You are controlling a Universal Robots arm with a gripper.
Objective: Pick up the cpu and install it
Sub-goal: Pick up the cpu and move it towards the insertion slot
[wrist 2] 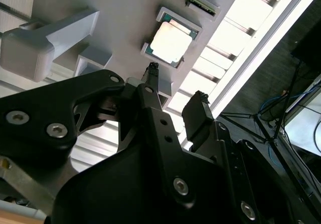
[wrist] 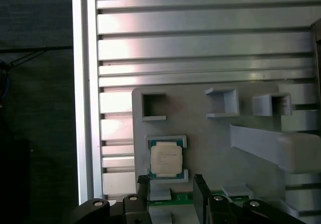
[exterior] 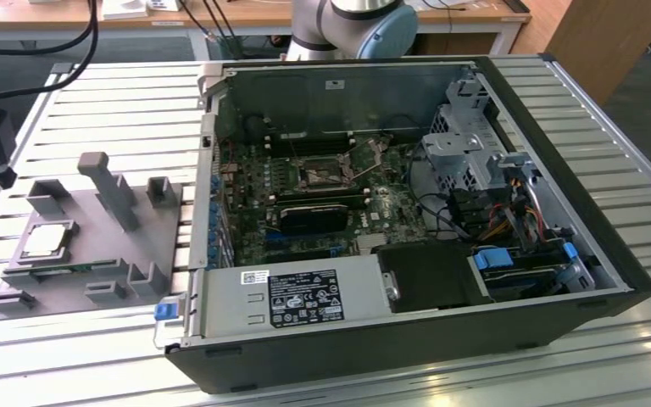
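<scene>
1. The claw [wrist: 171,185] is held above the fixture [wrist: 200,133]. Its two black fingers [wrist 2: 152,78] are spread well apart, and nothing is gripped between them.
2. The cpu [wrist: 166,158] is seated flat in a shallow framed pocket of the fixture, with its silvery plate turned upward. It is near the fingertips in both wrist views but is not touched by them.
3. A green board strip [wrist: 183,199] is lodged in the fixture just beside the cpu's pocket.
4. In the exterior view, the cpu [exterior: 48,241] is found at about 9 o'clock of the fixture's [exterior: 77,212] middle, and a tall post [exterior: 108,191] is seen at the cpu's 1 o'clock.
5. The fixture is set on the slatted table [exterior: 111,102], at 9 o'clock of the open case [exterior: 416,339] and just beside it.
6. Inside the case the motherboard [exterior: 399,203] is exposed, and its socket [exterior: 319,172] is placed toward the board's 12 o'clock.
7. The arm's base [exterior: 354,21] is mounted at 12 o'clock of the case.
</scene>
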